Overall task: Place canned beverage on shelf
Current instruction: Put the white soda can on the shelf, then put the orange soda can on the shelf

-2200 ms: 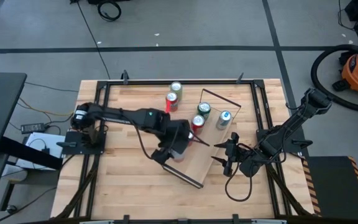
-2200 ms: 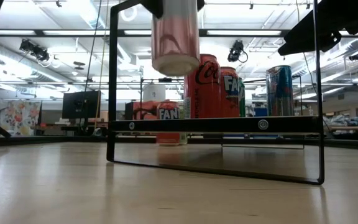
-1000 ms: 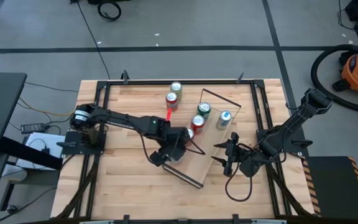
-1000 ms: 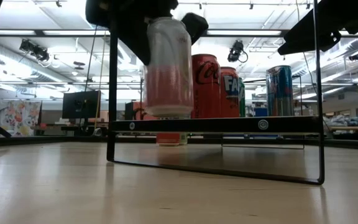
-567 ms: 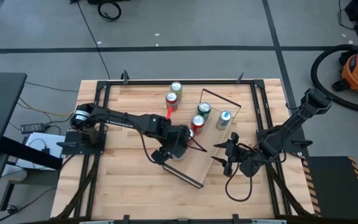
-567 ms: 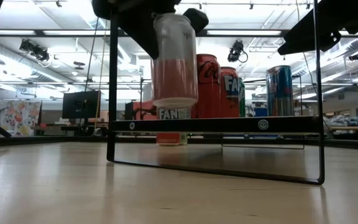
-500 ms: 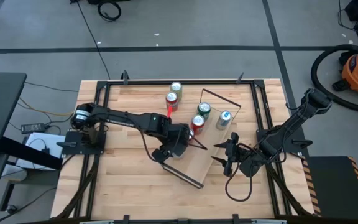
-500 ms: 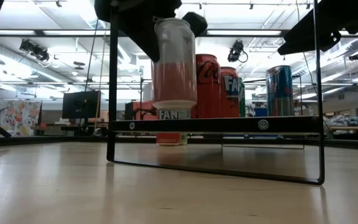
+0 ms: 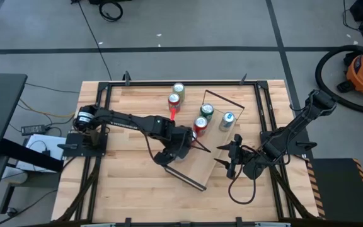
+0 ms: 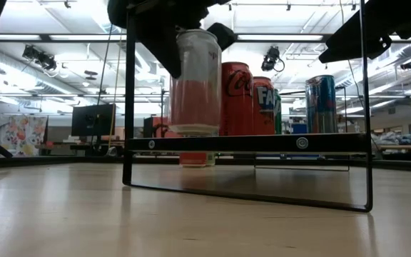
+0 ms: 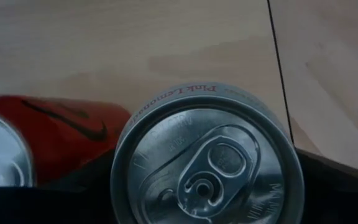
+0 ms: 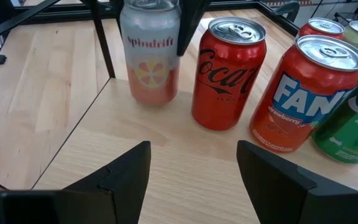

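You see the left gripper (image 9: 180,144) over the near end of the shelf (image 9: 208,165), its fingers clamped on the top of a pink-and-white can (image 10: 195,82). In the low view, the can's base sits at the level of the shelf board, and you cannot tell whether it touches. In the right wrist view, the can (image 12: 150,53) stands upright on the board just beside a red cola can (image 12: 228,74). An orange soda can (image 12: 307,93) and a green can (image 12: 353,127) follow in the same row. The right gripper (image 9: 230,157) waits beside the shelf's long edge, its fingers (image 12: 123,175) spread wide and holding nothing. Two more cans (image 9: 176,96) stand on the table (image 9: 125,189), apart from the shelf.
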Available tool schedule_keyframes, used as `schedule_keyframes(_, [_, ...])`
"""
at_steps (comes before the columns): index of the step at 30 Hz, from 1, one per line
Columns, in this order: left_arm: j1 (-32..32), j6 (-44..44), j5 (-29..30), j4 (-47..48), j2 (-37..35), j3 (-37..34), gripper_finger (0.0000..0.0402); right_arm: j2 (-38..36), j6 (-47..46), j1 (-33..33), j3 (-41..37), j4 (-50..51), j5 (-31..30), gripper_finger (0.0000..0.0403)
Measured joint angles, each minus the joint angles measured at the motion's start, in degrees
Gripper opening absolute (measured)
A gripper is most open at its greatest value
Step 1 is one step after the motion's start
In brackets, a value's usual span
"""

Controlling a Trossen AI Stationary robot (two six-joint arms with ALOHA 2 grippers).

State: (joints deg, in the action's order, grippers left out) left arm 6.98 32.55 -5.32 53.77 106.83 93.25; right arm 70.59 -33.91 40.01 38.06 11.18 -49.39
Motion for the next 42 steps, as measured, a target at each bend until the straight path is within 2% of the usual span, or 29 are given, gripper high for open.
schedule_keyframes(8, [0.0, -0.39, 0.1, 0.08, 0.57, 0.02, 0.0316, 0.0, 0.2, -0.01, 0.0, -0.37, 0.0, 0.025])
schedule_keyframes(12, [0.0, -3.25, 0.09, -0.15, 0.57, 0.02, 0.0321, 0.0, 0.44, 0.0, -0.02, -0.46, 0.01, 0.025])
schedule_keyframes(21, [0.45, -5.9, 0.03, -1.26, 0.37, 0.09, 0.0382, 0.0, 0.47, 0.0, -0.02, -0.5, 0.02, 0.025])
schedule_keyframes(26, [1.11, -5.9, 0.22, -1.08, 0.37, 0.09, 0.0392, 0.0, 0.48, 0.0, -0.02, -0.53, 0.02, 0.025])
schedule_keyframes(31, [1.85, -5.88, 4.53, 1.2, -0.16, 1.69, 0.0393, 0.0, 0.5, 0.0, -0.02, -0.59, 0.01, 0.025])
schedule_keyframes(38, [2.73, -5.95, 10.93, 9.47, -0.16, 9.96, 0.0393, 0.02, 0.5, 0.0, -0.02, -0.72, 0.02, 0.025])
schedule_keyframes(42, [1.15, -7.0, 13.86, 14.48, -0.18, 13.86, 0.0393, 0.0, 0.52, 0.0, -0.02, -0.86, 0.02, 0.025])
